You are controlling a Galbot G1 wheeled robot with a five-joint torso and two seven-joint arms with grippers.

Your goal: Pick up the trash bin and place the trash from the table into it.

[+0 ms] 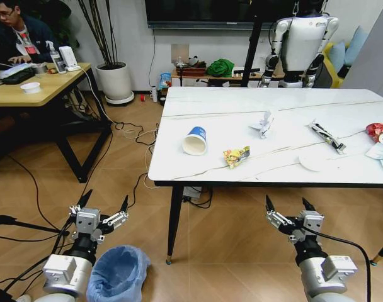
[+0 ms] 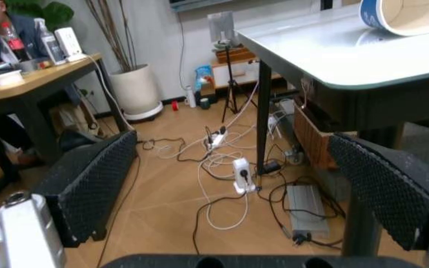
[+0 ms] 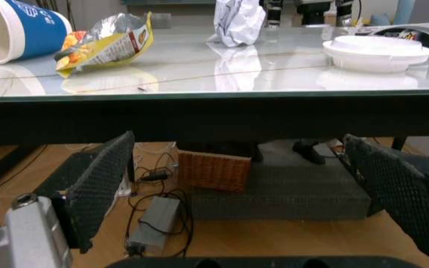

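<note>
White marble-look top, black edge and black legs marked the table (image 1: 292,113), seen from the head camera above a brown tiled floor. On it, spaced apart, lay the trash: a blue-and-white paper cup (image 1: 195,141) on its side near the left end, a yellow snack wrapper (image 1: 236,156) just to its right, a crumpled white paper (image 1: 263,123) farther back, a black-white stick wrapper (image 1: 327,137), a white lid (image 1: 314,162) near the front edge, and a crushed red can (image 1: 375,130) at the far right.

On the floor at the lower left stood the trash bin (image 1: 118,274), lined with a light-blue bag, just beside the left arm. The left gripper (image 1: 99,206) was held low before the table's left corner, its fingers spread with nothing between them. The right gripper (image 1: 291,207) was held below the front edge, likewise spread and empty.

From the left wrist camera, the left gripper (image 2: 241,192) was seen open over floor cables (image 2: 222,167), with the cup (image 2: 404,15) above at the table corner. From the right wrist camera, the right gripper (image 3: 252,184) was seen open below the table edge, lower than the cup (image 3: 17,28), wrapper (image 3: 110,42), paper (image 3: 238,22) and lid (image 3: 377,51); a wicker basket (image 3: 214,170) was shown under the table.
</note>
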